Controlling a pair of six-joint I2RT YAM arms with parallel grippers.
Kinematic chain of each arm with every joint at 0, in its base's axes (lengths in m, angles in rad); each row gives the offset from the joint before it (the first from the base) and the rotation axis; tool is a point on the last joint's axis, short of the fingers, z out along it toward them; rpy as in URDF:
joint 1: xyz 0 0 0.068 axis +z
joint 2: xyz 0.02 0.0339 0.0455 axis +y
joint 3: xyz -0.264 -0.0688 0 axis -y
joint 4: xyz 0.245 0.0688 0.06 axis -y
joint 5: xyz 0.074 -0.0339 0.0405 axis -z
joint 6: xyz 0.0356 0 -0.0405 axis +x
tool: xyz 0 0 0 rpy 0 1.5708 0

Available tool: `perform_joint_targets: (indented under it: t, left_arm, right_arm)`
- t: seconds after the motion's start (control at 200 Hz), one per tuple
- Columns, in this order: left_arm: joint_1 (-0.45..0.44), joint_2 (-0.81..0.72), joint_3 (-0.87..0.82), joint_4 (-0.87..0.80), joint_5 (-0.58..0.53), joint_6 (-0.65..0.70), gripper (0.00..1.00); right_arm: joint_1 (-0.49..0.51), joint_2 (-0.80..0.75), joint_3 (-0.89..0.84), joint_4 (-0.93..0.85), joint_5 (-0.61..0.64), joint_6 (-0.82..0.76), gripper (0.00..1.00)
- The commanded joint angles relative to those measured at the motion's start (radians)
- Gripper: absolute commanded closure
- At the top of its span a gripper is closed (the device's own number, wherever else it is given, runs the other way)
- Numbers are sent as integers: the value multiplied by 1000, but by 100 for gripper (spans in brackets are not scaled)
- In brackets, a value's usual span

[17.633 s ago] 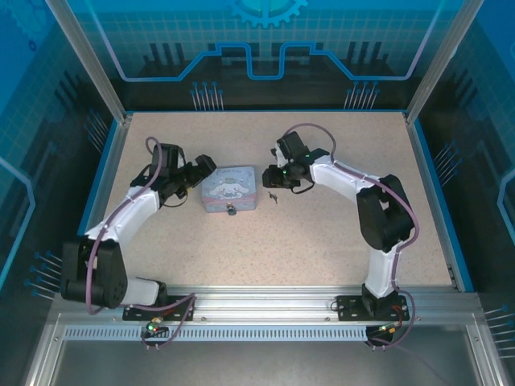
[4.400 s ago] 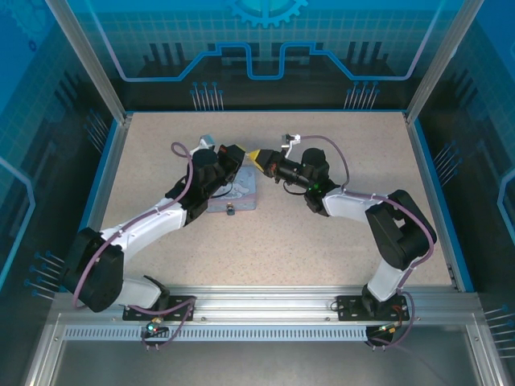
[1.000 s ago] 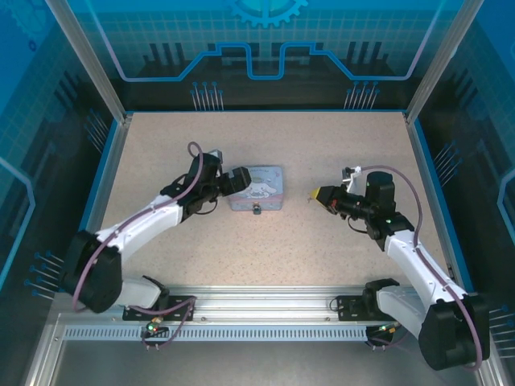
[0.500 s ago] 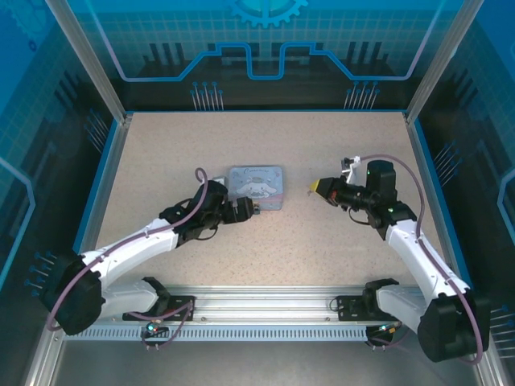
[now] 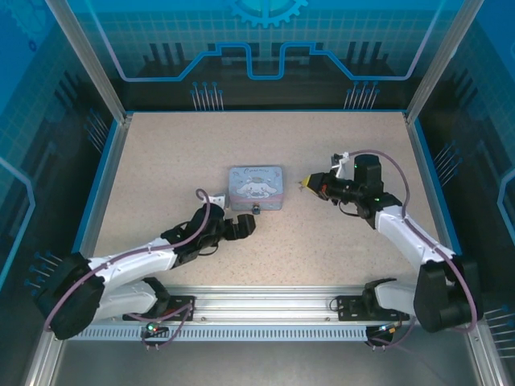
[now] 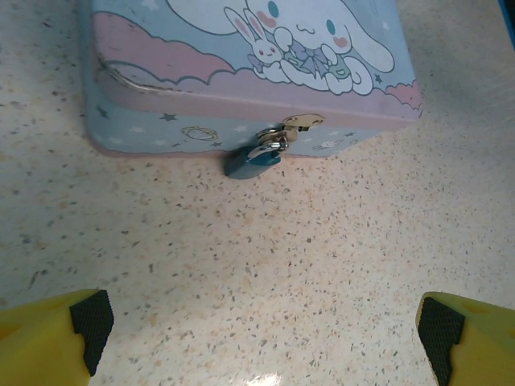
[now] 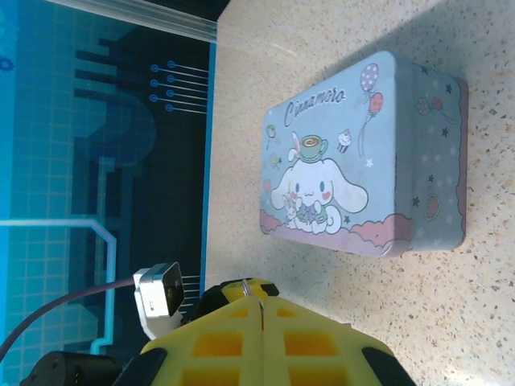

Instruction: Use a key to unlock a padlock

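Nearest the arm bases, the left arm lay low across the speckled table (image 5: 161, 161), and its left end effector (image 5: 244, 226) sat released, its yellow, black-padded fingers (image 6: 80, 328) spread wide to either side of the wrist view with bare tabletop between them. Just beyond it, apart from both fingers, the small dark-bodied padlock (image 5: 255, 209) hung at the near wall of the cartoon-printed tin box (image 5: 256, 183). In the left wrist view the padlock (image 6: 253, 159) rested with its body on the table, its thin metal shackle looped through the tin's hasp (image 6: 302, 122) at the middle of that wall, just below the lid's edge; whether the shackle was latched could not be told. The tin box (image 6: 241, 80) stood flat near the table's centre, lid up and closed, showing a white long-eared character above pink clouds. To the right of the tin and about level with it, well apart from the padlock, the right end effector (image 5: 310, 184) pointed left toward the box with its yellow fingers clenched together. In the right wrist view a thin metal sliver, the key (image 7: 253, 291), showed at the seam of the right end effector (image 7: 261, 312), pinched there above the table, with the tin box (image 7: 362, 161) beyond it.
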Motion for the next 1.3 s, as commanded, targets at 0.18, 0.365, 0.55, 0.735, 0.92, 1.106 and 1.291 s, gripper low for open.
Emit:
perform_joint_targets:
  t: [0.18,0.365,0.55,0.735,0.92,1.106,1.291]
  left_arm:
    - [-7,200,34,280,92,58,1]
    - [-6,297,82,330,122,101,1]
    - [-2,362,116,345,115,146,1]
    - [6,416,154,334,105,183,1]
    - [19,461,174,346,108,187,1]
    - [37,474,177,340,102,213,1]
    - [44,497,185,355,88,257,1]
  right_arm:
    - [79,189,142,120,60,53,100]
    - [100,290,232,143,68,75,100]
    - [114,349,276,140,77,83,100]
    - [130,400,316,120,84,71,100]
    - [132,433,325,108,97,63,100]
    - [133,471,336,120,97,71,100]
    - [136,485,343,120,97,60,100]
